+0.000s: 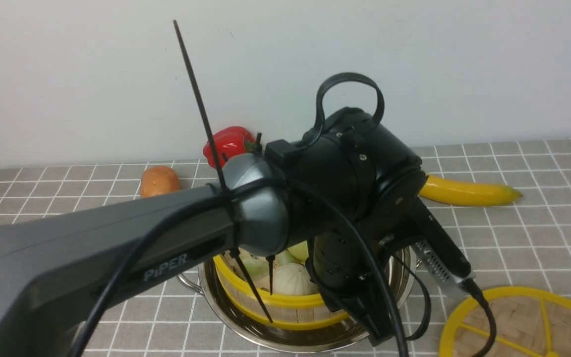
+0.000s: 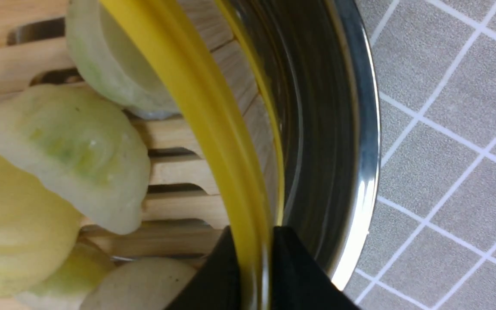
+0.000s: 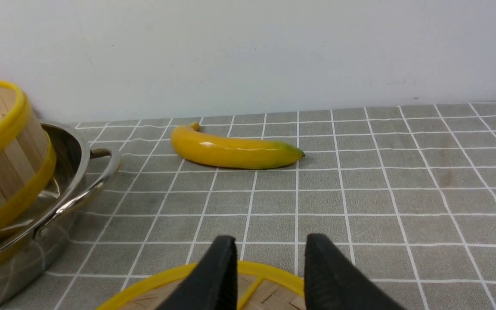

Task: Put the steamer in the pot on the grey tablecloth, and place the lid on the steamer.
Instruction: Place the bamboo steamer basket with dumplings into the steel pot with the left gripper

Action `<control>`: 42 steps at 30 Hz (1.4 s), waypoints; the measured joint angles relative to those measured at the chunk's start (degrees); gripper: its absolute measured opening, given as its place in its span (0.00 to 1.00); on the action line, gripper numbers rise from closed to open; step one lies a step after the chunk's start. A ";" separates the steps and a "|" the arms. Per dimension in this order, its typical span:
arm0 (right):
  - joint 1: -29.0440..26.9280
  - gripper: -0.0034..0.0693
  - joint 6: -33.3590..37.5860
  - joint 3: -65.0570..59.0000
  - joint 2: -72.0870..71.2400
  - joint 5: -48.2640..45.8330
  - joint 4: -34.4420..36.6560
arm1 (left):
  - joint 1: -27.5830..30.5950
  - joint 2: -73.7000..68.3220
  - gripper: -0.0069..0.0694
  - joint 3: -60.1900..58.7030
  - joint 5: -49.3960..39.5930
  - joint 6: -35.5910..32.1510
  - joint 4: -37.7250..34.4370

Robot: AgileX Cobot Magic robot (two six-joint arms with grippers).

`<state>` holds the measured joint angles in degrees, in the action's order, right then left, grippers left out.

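We see our left gripper (image 2: 254, 262) pinching the yellow rim of the steamer (image 2: 213, 101), food (image 2: 71, 150) on its slats, the pot's (image 2: 366, 172) shiny edge beside it, and gridded grey cloth (image 2: 450, 172) beyond.

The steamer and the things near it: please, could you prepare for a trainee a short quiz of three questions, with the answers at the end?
1. True or false: the lid is on the steamer.
2. Which end effector grips the steamer's rim: left or right?
3. Fill in the missing word: the banana lies on the grey ____.

Key: 1. False, it lies beside the pot. 2. The left. 3. Tablecloth.
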<state>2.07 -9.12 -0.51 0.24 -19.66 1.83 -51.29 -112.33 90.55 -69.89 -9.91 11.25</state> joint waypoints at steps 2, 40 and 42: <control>0.00 0.38 0.00 0.00 0.00 0.00 0.00 | 0.00 -1.08 0.16 0.00 0.45 -0.21 -0.19; 0.00 0.38 0.00 0.00 0.00 0.00 0.00 | 0.10 -4.53 0.16 0.00 4.93 2.08 -1.21; 0.00 0.38 0.00 0.00 0.00 0.00 -0.05 | 0.10 -4.53 0.17 0.00 5.39 3.19 -1.21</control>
<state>2.07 -9.12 -0.51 0.24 -19.66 1.78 -51.18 -116.86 90.55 -64.50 -6.73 10.04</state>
